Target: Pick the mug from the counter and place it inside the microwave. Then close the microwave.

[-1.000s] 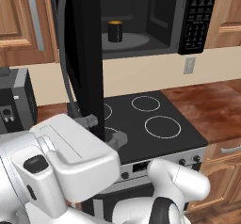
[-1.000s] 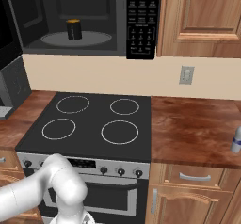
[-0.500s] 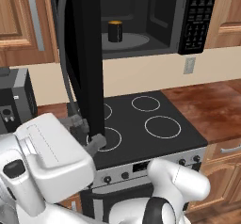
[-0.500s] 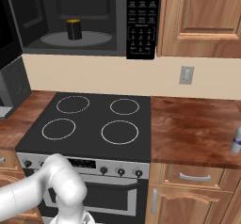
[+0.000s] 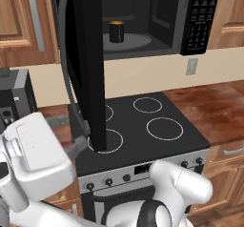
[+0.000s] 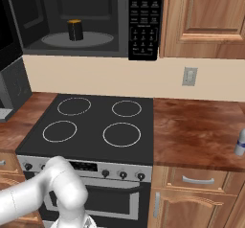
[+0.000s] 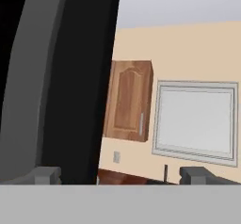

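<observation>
A: So, where do we find the mug?

B: We see it standing upright on the round turntable inside the microwave; it is black with a pale yellow top, and it sits toward the left part of the cavity.

A: And the microwave door?

B: It hangs wide open; in the left base view we see it edge-on, a tall black slab swung out over the stovetop; in the hand view its dark face fills the left side, very close to the camera.

A: Where is the gripper?

B: In the hand view we see its two grey fingertips at the bottom; they stand well apart with nothing between them; the left one lies against or just in front of the door, and we cannot tell whether it touches.

A: What else do we see?

B: The reddish-brown counter runs to the right of the stovetop; a white bottle stands at its far right edge; a grey-black appliance sits on the counter at the left.
</observation>
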Controlling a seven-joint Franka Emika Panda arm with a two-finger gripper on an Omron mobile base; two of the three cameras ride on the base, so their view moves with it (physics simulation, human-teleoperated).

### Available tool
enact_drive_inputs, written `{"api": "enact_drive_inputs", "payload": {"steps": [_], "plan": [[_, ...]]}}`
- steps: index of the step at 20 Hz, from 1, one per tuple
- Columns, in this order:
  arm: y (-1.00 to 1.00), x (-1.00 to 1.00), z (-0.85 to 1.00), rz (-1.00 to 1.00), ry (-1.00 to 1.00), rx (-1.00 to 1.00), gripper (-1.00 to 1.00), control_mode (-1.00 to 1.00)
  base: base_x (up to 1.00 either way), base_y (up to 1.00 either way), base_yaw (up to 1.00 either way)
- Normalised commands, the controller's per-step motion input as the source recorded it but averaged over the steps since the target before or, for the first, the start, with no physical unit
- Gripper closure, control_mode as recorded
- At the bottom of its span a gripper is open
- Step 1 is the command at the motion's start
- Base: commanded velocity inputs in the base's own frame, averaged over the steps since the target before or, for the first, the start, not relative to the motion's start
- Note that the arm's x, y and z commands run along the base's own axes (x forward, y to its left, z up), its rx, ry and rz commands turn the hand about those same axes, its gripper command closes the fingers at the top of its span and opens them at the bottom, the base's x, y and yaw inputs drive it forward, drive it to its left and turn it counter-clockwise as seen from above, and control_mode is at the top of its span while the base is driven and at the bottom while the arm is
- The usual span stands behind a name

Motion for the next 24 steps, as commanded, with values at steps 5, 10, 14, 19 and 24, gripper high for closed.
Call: {"api": "enact_drive_inputs", "payload": {"steps": [5,10,14,19,24], "plan": [[0.2,0.26,-0.1,-0.01,-0.03,-0.02,-1.0,-1.0,0.0,0.0,0.0],[0.19,0.27,-0.05,-0.01,0.0,-0.03,-1.0,-1.0,0.0,0.0,0.0],[0.16,0.27,-0.02,0.0,0.0,-0.04,-1.0,-1.0,0.0,0.0,0.0],[0.13,0.32,0.0,0.0,0.0,-0.04,-1.0,-1.0,0.0,0.0,0.0],[0.02,0.34,0.0,-0.01,0.0,-0.03,-1.0,-1.0,0.0,0.0,0.0]]}}
